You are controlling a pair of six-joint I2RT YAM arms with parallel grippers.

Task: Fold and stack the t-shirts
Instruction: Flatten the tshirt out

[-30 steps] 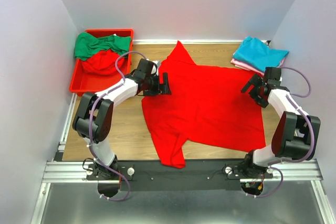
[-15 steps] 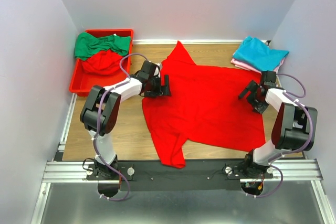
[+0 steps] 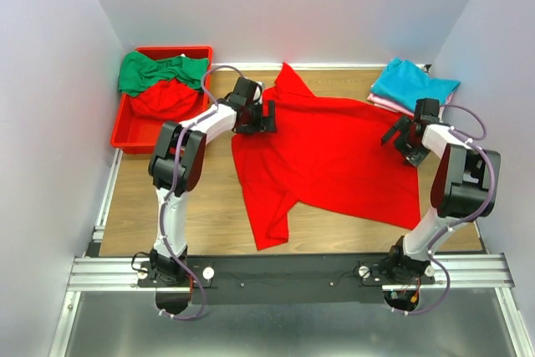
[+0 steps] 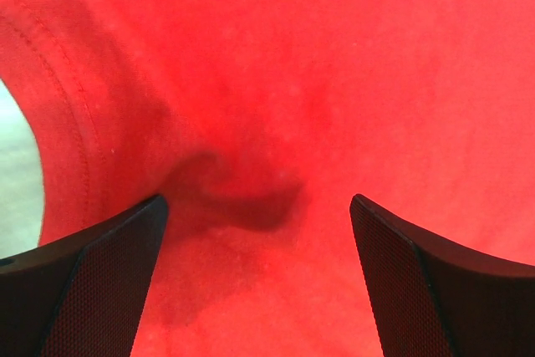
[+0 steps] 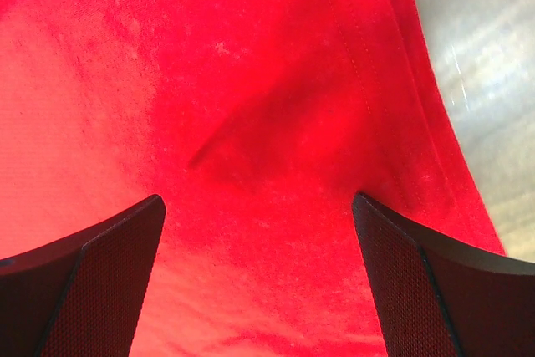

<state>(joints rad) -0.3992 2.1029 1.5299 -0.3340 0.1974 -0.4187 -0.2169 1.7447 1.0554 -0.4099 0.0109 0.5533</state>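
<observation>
Top external: the near edge of the red t-shirt [image 3: 334, 165] has slid away from the arm bases over the last second, so more bare bench [image 3: 201, 215] shows in front of it. The shirt is still spread open mid-bench, with one sleeve trailing near-left and no fold in it yet.

The left arm has reached further out along with it. The left gripper [image 3: 266, 117] now sits on the shirt's far-left part, beside the upper sleeve. The right gripper [image 3: 399, 138] sits at the shirt's right edge.

Wrist views: both grippers are spread as wide as they go, same as a second ago, with nothing pinched. Red cloth lies under the fingers [image 4: 100, 290], and there's a small pucker between each pair. My read is that the open tips pressed down and dragged the cloth outward, so this is positioning or smoothing, not a lift.

For the task, that means we're still at the lay-flat step. The next move probably needs the grippers to close on the cloth before any fold.

Far right: the teal t-shirt [image 3: 414, 85] is folded on top of the pink t-shirt [image 3: 384, 104], just beyond the right gripper, and hasn't moved. Far left: the green t-shirt [image 3: 155, 68] and a second red t-shirt [image 3: 163, 99] are heaped in the red bin [image 3: 117, 135], also unmoved.
</observation>
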